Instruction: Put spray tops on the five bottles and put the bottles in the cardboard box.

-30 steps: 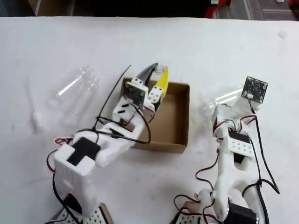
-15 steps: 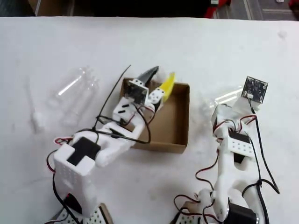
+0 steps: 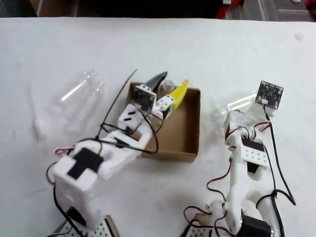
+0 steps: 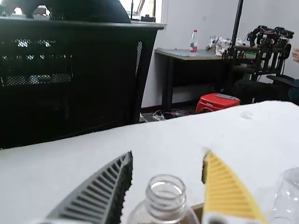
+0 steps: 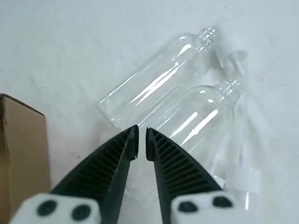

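Since a second ago the left gripper (image 3: 175, 79) has spread. Its yellow finger (image 3: 178, 92) has swung away from the dark grey finger (image 3: 157, 79), and the neck of a bottle (image 3: 168, 88) now shows between them. The left arm's base has dipped a little toward the table's near edge, while the right arm has kept still.

The left wrist view shows the jaws wide, one on each side of the bottle's neck with a gap on both sides. Whether they touch the bottle lower down cannot be told. Both fingers are tapered wedges with fine ribs across their inner faces. The bottle is clear plastic with a round threaded mouth and no top on it. It stands upright near the middle of the far side of the box (image 3: 185, 131), a shallow, open rectangle of brown cardboard.

The right gripper (image 5: 141, 133) has black ribbed fingers drawn almost together, leaving only a slit and gripping nothing. It hangs over two clear bottles (image 5: 159, 88) that lie side by side on the white table (image 3: 222, 44), to the right of the box. Their threaded necks are bare. One white spray top (image 5: 229, 49) lies just beside the farther neck, and another (image 5: 243, 179) lies alongside the nearer bottle.

Left of the box, two more clear, smooth cylinders (image 3: 79, 96) lie together. A white top with a thin tube (image 3: 37, 126) lies near them.
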{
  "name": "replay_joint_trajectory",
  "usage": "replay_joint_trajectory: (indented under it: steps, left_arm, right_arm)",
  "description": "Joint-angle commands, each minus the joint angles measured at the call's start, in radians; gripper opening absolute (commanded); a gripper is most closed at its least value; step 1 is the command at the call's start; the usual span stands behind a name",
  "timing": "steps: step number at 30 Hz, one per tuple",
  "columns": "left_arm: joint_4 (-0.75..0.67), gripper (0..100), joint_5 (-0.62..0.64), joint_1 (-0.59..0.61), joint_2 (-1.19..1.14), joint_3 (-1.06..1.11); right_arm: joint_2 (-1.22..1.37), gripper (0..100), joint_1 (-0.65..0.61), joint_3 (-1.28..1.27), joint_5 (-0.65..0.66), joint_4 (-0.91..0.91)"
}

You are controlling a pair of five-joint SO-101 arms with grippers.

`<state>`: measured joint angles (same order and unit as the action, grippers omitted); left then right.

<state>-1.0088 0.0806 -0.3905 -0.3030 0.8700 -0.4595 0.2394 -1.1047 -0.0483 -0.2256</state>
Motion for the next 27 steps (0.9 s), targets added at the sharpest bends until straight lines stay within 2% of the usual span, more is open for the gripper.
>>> replay_joint_trajectory:
  steps: [1, 7, 12, 14, 17, 19, 21, 23, 27]
  left_arm:
    - [-0.018, 22, 0.015, -0.007, 0.217, 0.072]
    - [0.212, 23, 0.133, 0.001, 0.481, 0.123]
    - [0.445, 22, 0.164, 0.005, 0.848, 0.195]
    - [0.637, 22, 0.18, 0.036, 1.033, 0.198]
    - [1.033, 23, 0.241, 0.113, 1.288, 0.152]
    - [1.292, 23, 0.278, 0.174, 1.414, 0.101]
    - [1.491, 22, 0.269, 0.234, 1.501, 0.054]
    - [1.619, 22, 0.267, 0.271, 1.552, 0.029]
    - [1.72, 22, 0.267, 0.312, 1.577, 0.034]
  right_arm:
    - [-0.027, 2.1, 0.005, 0.003, 0.0, 0.021]
    - [-0.027, 2.1, 0.005, 0.003, 0.0, 0.021]
    - [-0.027, 2.1, 0.005, 0.003, 0.0, 0.021]
    - [-0.027, 2.1, 0.005, 0.003, 0.0, 0.021]
    - [-0.027, 2.1, 0.005, 0.003, 0.0, 0.021]
    - [-0.027, 2.1, 0.005, 0.003, 0.0, 0.021]
    - [-0.027, 2.1, 0.005, 0.003, 0.0, 0.019]
    - [-0.027, 2.1, 0.005, 0.003, 0.0, 0.015]
    - [-0.027, 2.0, 0.007, 0.002, 0.0, 0.013]
